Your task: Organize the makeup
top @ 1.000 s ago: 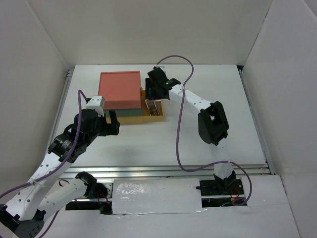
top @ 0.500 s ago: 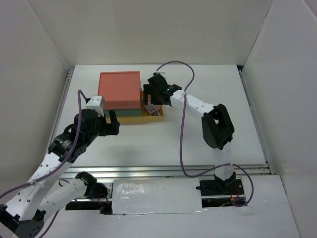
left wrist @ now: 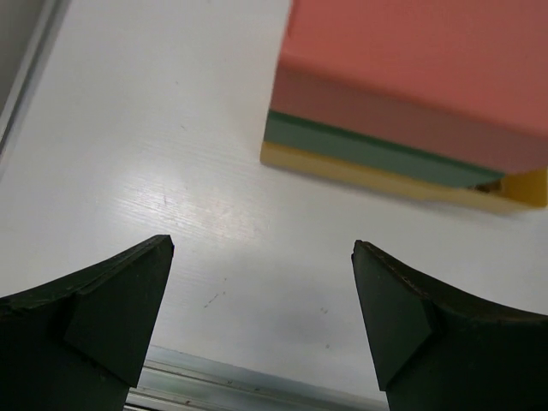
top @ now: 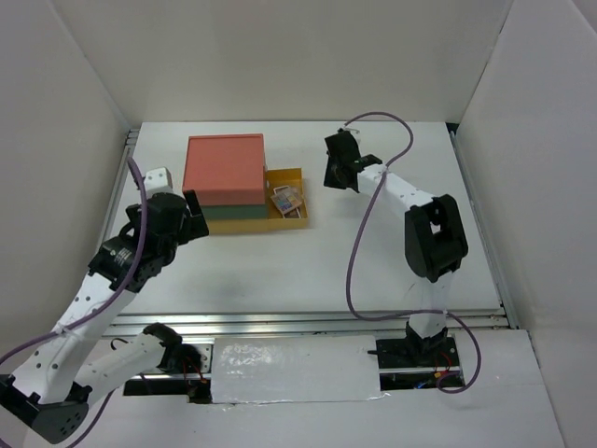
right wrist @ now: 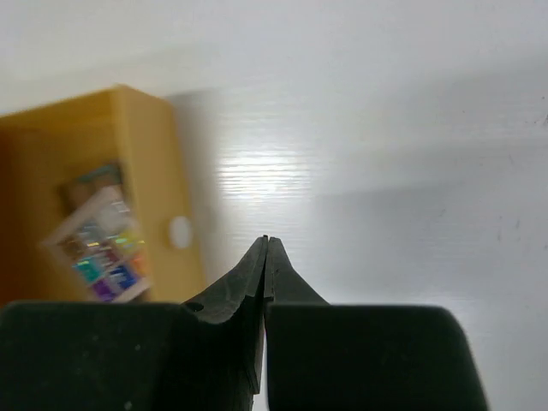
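since one second ago the right gripper (top: 332,175) has come out of the yellow drawer (top: 289,222) and now stands to the right of the drawer box (top: 224,168), apart from it. the left gripper (top: 196,217) has also drawn back, toward the box's left side.

from above, the yellow drawer sticks out of the right side of the box at the bottom level. a palette (top: 286,198) with small coloured squares lies inside it, a little slanted. i can see other makeup under and beside it.

from the left wrist, the jaws stand wide apart with nothing between them, only bare table (left wrist: 171,154). the box is ahead and to the right, not touched.

from the right wrist, the jaws are pressed together and hold nothing. the open drawer with the palette lies to the left of the fingertips, near but not touching.

i judge that the palette is already placed and the drawer now needs closing. the drawer lies left of the right claw, with its long side running across the push direction. the right arm is clearly nearer, because the whole box is between the left arm and the drawer.
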Robot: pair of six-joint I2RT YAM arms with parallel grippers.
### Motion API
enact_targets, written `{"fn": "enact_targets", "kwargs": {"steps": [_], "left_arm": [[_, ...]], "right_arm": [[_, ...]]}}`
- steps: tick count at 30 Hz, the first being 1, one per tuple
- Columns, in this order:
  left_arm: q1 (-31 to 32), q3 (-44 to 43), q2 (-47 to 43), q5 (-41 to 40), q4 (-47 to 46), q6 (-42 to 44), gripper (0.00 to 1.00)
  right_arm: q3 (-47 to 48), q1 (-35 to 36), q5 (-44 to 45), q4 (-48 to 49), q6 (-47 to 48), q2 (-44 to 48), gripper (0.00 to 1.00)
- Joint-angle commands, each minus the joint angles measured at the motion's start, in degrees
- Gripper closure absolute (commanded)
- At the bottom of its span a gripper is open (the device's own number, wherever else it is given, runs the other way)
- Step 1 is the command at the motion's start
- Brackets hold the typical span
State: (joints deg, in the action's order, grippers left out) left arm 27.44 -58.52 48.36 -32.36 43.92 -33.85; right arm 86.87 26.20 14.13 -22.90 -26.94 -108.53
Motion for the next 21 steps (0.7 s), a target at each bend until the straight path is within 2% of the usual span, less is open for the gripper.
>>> {"fn": "enact_targets", "kwargs": {"steps": [1,2,5,7,10,12,16,21], "left_arm": [[-0.8,-8.5,2.7,-11.5,6.8,-8.0,0.01],[-1.1,-10.4,5.1,-13.4,8.4,-11.2,0.01],[-3.6,-16.2,9.8,-15.2,8.0,-11.3,0.01],[-8.1,-17.6,14.7,-11.5,6.5,-9.6,0.01],[-12.7,-19.6,19.6,-5.8,3.9,-7.8,0.01],[-14.4,-19.5,22.9,-1.2,-0.6,-5.3,0.01],[-15.0,-22.3,29.4,2.5,-0.9,-4.6,0.01],[-15.0,-23.4,31.7,4.4,-1.9,-3.5,0.01]], "right_arm": [[2.4,-1.8,-5.7,-0.7,3.4,-5.3,1.0],[3.4,-1.9,-6.8,-0.8,4.3,-6.2,1.0],[7.9,-1.9,-12.2,-0.9,7.0,-10.8,1.0],[13.0,-1.8,-16.0,-2.8,7.7,-14.9,1.0],[17.5,-0.4,-16.9,-5.8,7.1,-18.0,1.0],[17.7,1.0,-16.9,-5.1,6.0,-18.1,1.0],[18.3,3.6,-16.8,-4.2,4.4,-18.6,1.0],[19.5,5.4,-19.0,-3.2,1.4,-20.0,1.0]]}}
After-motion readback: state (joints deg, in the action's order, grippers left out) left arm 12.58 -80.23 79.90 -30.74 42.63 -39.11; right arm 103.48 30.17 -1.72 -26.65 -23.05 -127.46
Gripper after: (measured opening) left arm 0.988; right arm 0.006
